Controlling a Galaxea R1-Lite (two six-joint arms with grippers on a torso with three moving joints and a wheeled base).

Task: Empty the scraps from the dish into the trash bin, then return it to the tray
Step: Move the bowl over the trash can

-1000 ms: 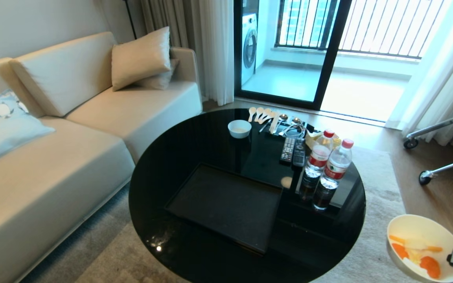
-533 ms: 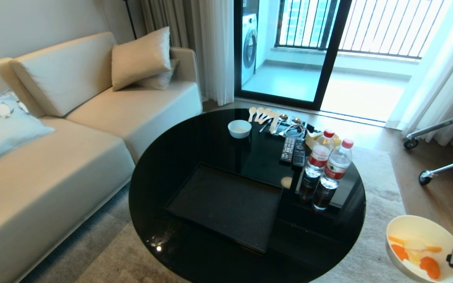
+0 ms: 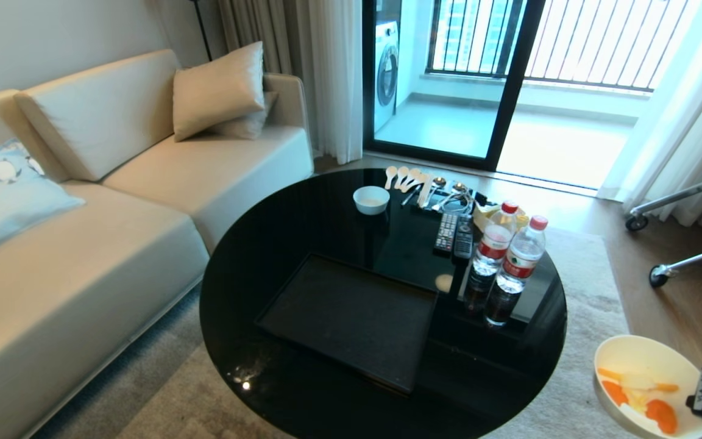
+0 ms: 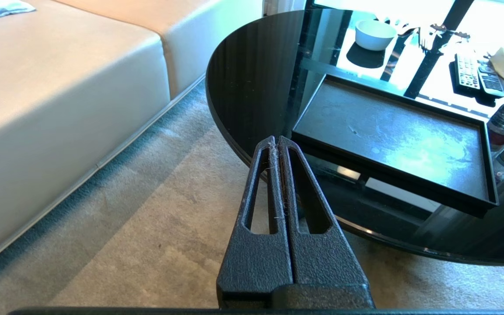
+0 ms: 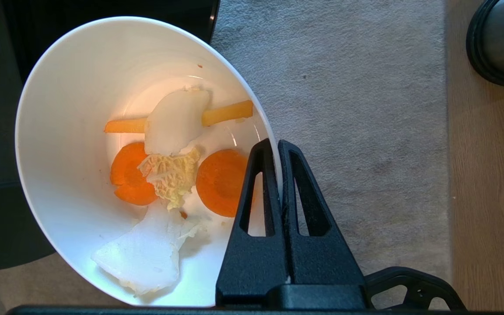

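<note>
The dish (image 5: 72, 131), a deep white bowl, hangs over the beige carpet beside the round black table's right edge, at the head view's lower right corner (image 3: 643, 360). My right gripper (image 5: 276, 142) is shut on its rim, one finger inside and one outside. The scraps (image 5: 173, 166) lie in it: orange carrot slices, a yellow strip, white and pale yellow pieces. The trash bin (image 5: 503, 39), metal with a dark base, stands on the wood floor past the carpet edge, only partly in view. The black tray (image 3: 351, 317) lies empty on the table. My left gripper (image 4: 277, 140) is parked, shut, by the table's near edge.
On the table (image 3: 302, 207) behind the tray stand a small white bowl (image 3: 371, 199), spoons (image 3: 415, 180), two remotes (image 3: 454, 235) and two water bottles (image 3: 509, 262). A cream sofa (image 3: 83, 244) runs along the left. Wheeled stand legs (image 3: 686, 262) cross the floor at right.
The dish and my right gripper have drifted very slightly down and to the left in the head view. Nothing else has moved.
</note>
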